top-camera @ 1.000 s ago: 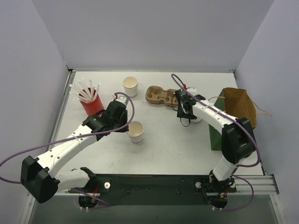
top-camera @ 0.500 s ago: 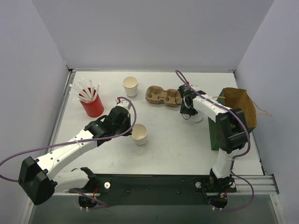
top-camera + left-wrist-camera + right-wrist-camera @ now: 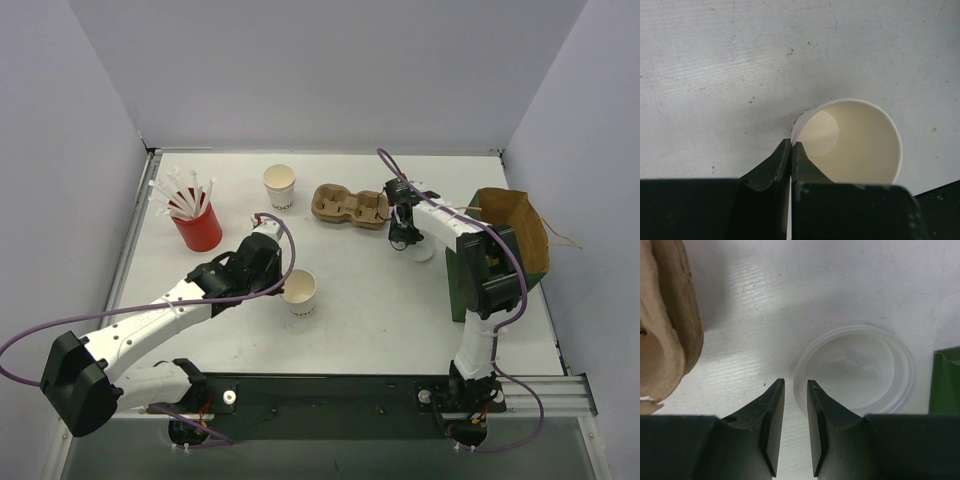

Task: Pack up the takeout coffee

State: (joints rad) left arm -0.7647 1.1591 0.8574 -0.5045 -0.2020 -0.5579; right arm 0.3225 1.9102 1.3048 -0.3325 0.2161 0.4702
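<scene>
While left claw (image 3: 791, 146) pinches the small white paper cup (image 3: 855, 145) by its rim on the bench (image 3: 380, 300), right claw (image 3: 795, 390) hangs narrowly parted at the flat white plastic lid (image 3: 860, 367). Grasp step, we judge; next we'd lift the lid.

Small white paper cup (image 3: 860, 145): smooth, matt. White worktop (image 3: 715, 60): matt, scuffed. Round translucent plastic lid (image 3: 860, 367): smooth. Brown pulp carrier (image 3: 665, 325): rough.
</scene>
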